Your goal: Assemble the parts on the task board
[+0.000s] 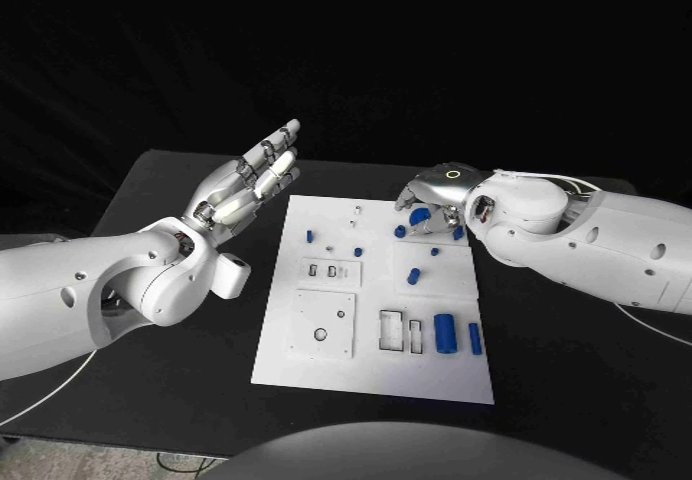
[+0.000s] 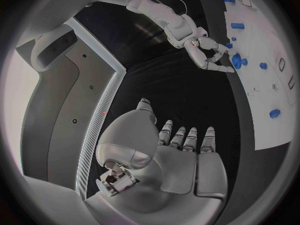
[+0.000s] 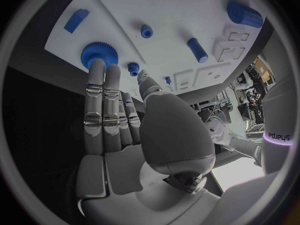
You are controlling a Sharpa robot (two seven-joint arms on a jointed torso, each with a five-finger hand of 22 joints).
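The white task board (image 1: 378, 372) lies in the middle of the black table. My right hand (image 1: 441, 194) hovers over its far right corner, and two fingertips (image 3: 97, 66) are above a large blue gear (image 3: 99, 53) lying flat on the board (image 3: 181, 7). The thumb stays apart from the gear, near a small blue gear (image 3: 133, 68). The same big gear (image 1: 420, 215) sits under the hand in the head view. My left hand (image 1: 251, 183) is raised left of the board with its fingers straight and spread, holding nothing. Two blue cylinders (image 1: 444, 333) lie at the near right.
Several small blue pegs (image 1: 414, 276) are scattered over the board's far half, one (image 1: 310, 236) near its left edge. Rectangular recesses (image 1: 333, 271), a square plate (image 1: 320, 325) and slots (image 1: 392, 330) mark the near half. The bare black table (image 1: 577, 380) surrounds the board.
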